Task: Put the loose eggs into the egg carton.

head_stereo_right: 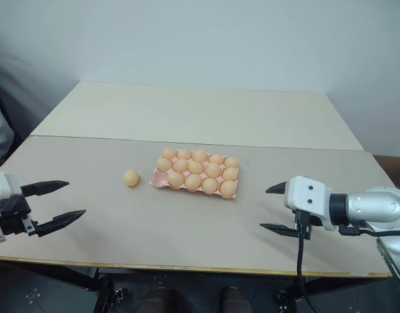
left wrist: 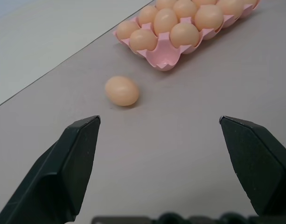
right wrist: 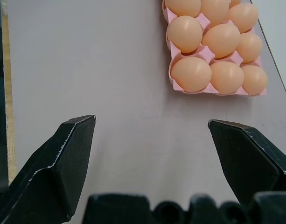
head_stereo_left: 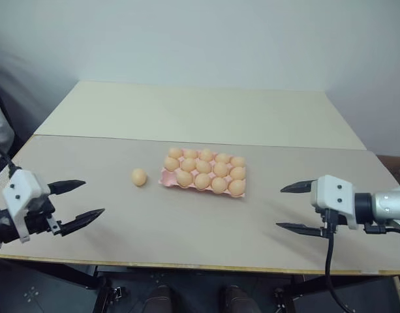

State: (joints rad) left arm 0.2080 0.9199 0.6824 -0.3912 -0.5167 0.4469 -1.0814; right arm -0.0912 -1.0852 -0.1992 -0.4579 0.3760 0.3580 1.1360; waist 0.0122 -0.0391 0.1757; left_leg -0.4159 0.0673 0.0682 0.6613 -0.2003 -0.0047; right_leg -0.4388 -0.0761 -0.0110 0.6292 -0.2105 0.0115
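Note:
One loose egg (head_stereo_left: 139, 177) lies on the tabletop just left of the pink egg carton (head_stereo_left: 168, 182), which holds several tan eggs in its cups. The same loose egg (left wrist: 122, 90) lies beyond my left gripper's fingertips in the left wrist view, with the carton (left wrist: 166, 60) farther off. My left gripper (head_stereo_left: 82, 203) hovers open and empty near the table's front left. My right gripper (head_stereo_left: 288, 207) hangs open and empty at the front right, the carton's near corner (right wrist: 187, 88) ahead of it.
The work surface is a grey-brown tabletop (head_stereo_left: 200, 228) with a paler second table (head_stereo_left: 200, 111) butted behind it, against a white wall. The front edge (head_stereo_left: 186, 264) runs close under both grippers. A cable (head_stereo_left: 330, 261) hangs from my right wrist.

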